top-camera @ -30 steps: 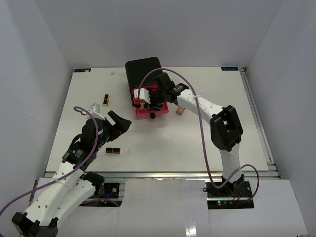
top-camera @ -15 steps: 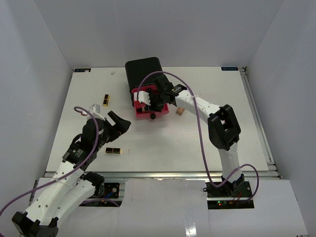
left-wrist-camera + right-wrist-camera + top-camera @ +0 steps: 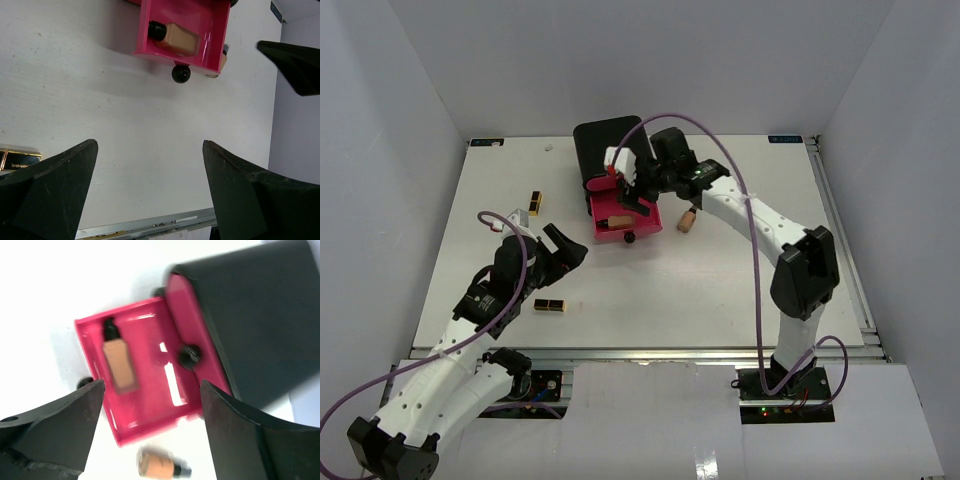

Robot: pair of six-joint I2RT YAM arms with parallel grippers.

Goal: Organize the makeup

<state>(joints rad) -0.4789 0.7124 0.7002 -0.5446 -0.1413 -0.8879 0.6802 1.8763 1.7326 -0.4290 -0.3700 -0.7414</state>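
we see our right gripper [image 3: 151, 387] hanging over the open pink drawer [image 3: 150, 417] with its fingers spread wide and nothing between them. one tan bottle with a dark cap [image 3: 119, 364] lies flat inside that drawer, cap toward its left wall. the drawer is pulled out of the black box [image 3: 610, 148], which stands at the middle of the desk's [image 3: 720, 290] far edge. a second tan bottle [image 3: 687, 221] lies on the desk just off the drawer's right side, not touching it.

our left gripper [image 3: 150, 145] is also released and empty, held above the desk toward the near left corner. a black-and-gold lipstick case [image 3: 549, 305] lies just beside it, toward the near edge. another lipstick case [image 3: 535, 203] lies well apart from it, toward the far left, left of the box.
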